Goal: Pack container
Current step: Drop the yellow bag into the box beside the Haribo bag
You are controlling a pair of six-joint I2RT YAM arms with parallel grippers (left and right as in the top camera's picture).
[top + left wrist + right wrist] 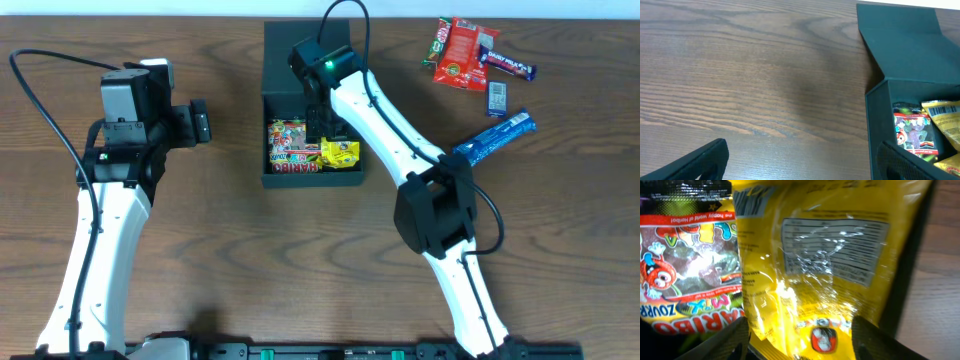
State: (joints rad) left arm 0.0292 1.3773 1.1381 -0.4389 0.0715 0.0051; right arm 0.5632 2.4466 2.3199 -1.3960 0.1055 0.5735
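Risk: right tool (797,332), fingers spread just above the yellow packet (820,265) inside the container (281,60) mid-worktop, may snag the foil when lifting. Left tool (201,121) hovers wide open, empty.

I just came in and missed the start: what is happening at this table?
The robot is packing snacks into the black container, whose lid lies open. The right hand is down inside it, over a yellow packet lying beside a Haribo packet; its fingers stand apart, either side of the yellow packet. The left hand waits open over bare table left of the box. More snacks remain on the table to the right.
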